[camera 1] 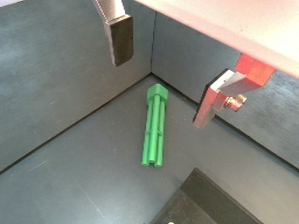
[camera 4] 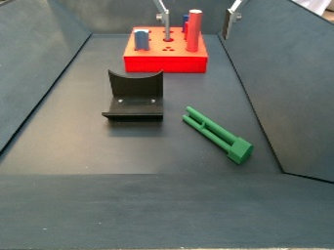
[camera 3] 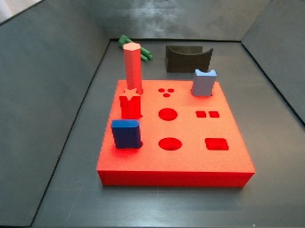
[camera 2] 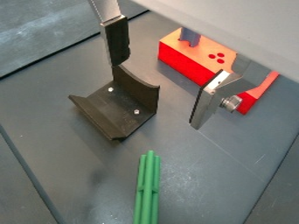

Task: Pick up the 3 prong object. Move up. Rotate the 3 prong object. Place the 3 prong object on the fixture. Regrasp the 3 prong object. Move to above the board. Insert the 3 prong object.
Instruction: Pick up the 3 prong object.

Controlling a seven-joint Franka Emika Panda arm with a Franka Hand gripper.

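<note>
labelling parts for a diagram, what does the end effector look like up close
In both wrist views the end effector has two flat silver metal fingers with dark rectangular pads. One finger carries a small round bolt beside a red bracket. A pale housing sits above. No cables or markings show.

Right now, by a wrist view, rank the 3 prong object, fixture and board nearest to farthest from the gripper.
The open gripper hangs high.
1. 3 prong object, almost beneath.
2. fixture, beside it.
3. board, beyond the fixture.

Wrist views above gripper (camera 1: pixel 163 77); side views opposed.
</note>
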